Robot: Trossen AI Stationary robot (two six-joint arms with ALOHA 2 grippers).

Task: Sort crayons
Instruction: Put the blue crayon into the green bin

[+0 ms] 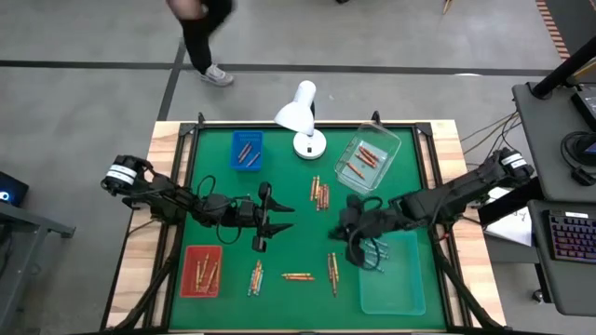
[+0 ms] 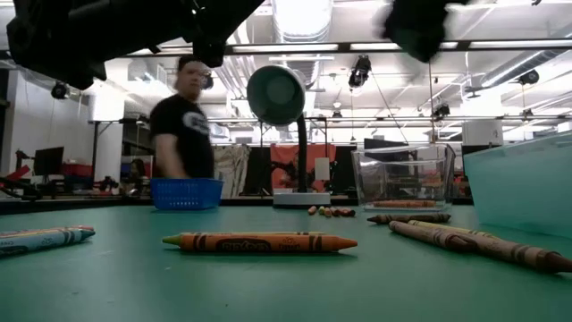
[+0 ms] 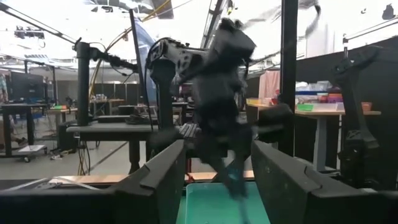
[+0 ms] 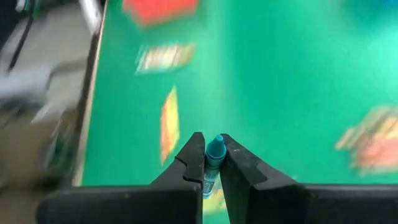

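Crayons lie in small groups on the green table: a cluster at the middle (image 1: 319, 193) and several along the near edge (image 1: 298, 276), among them an orange one (image 2: 259, 242). My left gripper (image 1: 276, 221) hovers open left of centre and is empty, as its wrist view (image 3: 214, 180) shows. My right gripper (image 1: 358, 244), right of centre by the teal tray (image 1: 400, 288), is shut on a blue crayon (image 4: 215, 149). My right gripper pinches the blue crayon between its two fingers just behind the pointed tip (image 4: 217, 142), which sticks up between the fingertips. The crayon stands across the fingers, its rest partly in view below the grip. The fingers slant down toward the table's left. The crayon is clear of the table.
A blue tray (image 1: 247, 149) with crayons sits far left, a red tray (image 1: 201, 270) near left and a clear bin (image 1: 368, 160) far right. A white lamp (image 1: 300, 116) stands at the far edge. A person (image 2: 183, 134) moves behind the table.
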